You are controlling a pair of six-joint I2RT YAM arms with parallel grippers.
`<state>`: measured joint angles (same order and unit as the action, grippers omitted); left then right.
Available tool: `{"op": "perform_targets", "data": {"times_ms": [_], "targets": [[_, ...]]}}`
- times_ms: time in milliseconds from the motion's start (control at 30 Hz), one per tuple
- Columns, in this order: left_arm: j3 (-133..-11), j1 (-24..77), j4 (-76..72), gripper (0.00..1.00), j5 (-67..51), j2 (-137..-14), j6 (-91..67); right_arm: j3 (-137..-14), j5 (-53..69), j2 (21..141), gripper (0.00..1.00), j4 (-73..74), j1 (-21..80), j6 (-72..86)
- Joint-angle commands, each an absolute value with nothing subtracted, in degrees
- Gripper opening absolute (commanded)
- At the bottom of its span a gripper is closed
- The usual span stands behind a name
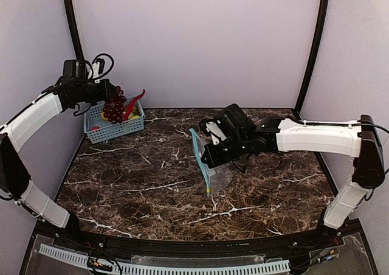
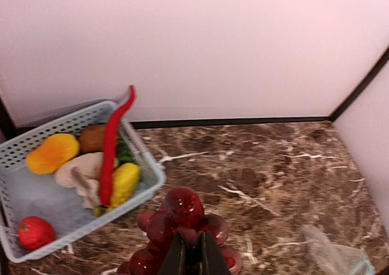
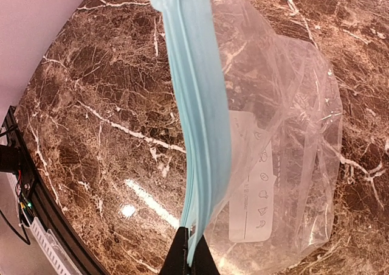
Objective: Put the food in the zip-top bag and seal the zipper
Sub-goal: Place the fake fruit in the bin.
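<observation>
Dark purple glossy grape bunch [image 2: 182,217] hangs clear of the marble counter [image 1: 152,184], pinched at top by left fingers [image 2: 176,257], just by blue mesh basket [image 2: 141,148]. Red round fruit [image 2: 35,232], yellow oblong piece [image 2: 124,182] & brown oval piece [image 2: 92,138] lie inside basket. Clear flat plastic zip-top bag [image 3: 285,123] is held up mid-counter, tilted, crumpled. Its light teal-blue zipper strip [image 3: 203,104] runs approx. upright, pinched partway along btw right fingers [image 3: 177,257].

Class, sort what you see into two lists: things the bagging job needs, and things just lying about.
Job: grape bunch in the left gripper, zip-top bag held by the right gripper at its zipper.
Lying about: red round fruit, yellow oblong piece, brown oval piece, blue mesh basket, marble table.
</observation>
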<state>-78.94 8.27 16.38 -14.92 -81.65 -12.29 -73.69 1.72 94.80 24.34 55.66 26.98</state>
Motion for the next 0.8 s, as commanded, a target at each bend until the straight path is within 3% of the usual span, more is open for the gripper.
{"op": "perform_targets", "data": {"times_ms": [0,267,533,600,667,733,767], "targets": [[-82.31,4.14,9.17,0.01,-4.69,-87.79,-2.31,-72.43,2.46,92.93,0.00,22.90,55.45,28.17],[-92.97,0.25,6.83,0.01,2.27,-103.73,4.19,-71.87,4.98,92.81,0.00,21.36,55.48,29.26],[-99.47,-3.01,11.59,0.02,1.37,-113.96,6.26,-71.83,5.56,91.54,0.00,21.29,55.54,28.88],[-100.16,-3.08,14.02,0.19,0.28,-114.37,6.32,-71.82,5.78,91.05,0.00,21.23,55.55,28.03],[-100.19,-3.04,15.85,0.60,-1.57,-113.64,5.58,-72.03,6.24,90.65,0.00,21.20,55.54,26.82],[-99.79,-3.00,17.26,0.76,-1.98,-111.80,4.66,-72.83,7.36,90.53,0.00,21.95,55.52,25.04],[-99.30,-3.01,18.07,0.80,-2.21,-109.93,4.40,-73.31,7.98,90.54,0.00,22.48,55.49,24.29]]}}
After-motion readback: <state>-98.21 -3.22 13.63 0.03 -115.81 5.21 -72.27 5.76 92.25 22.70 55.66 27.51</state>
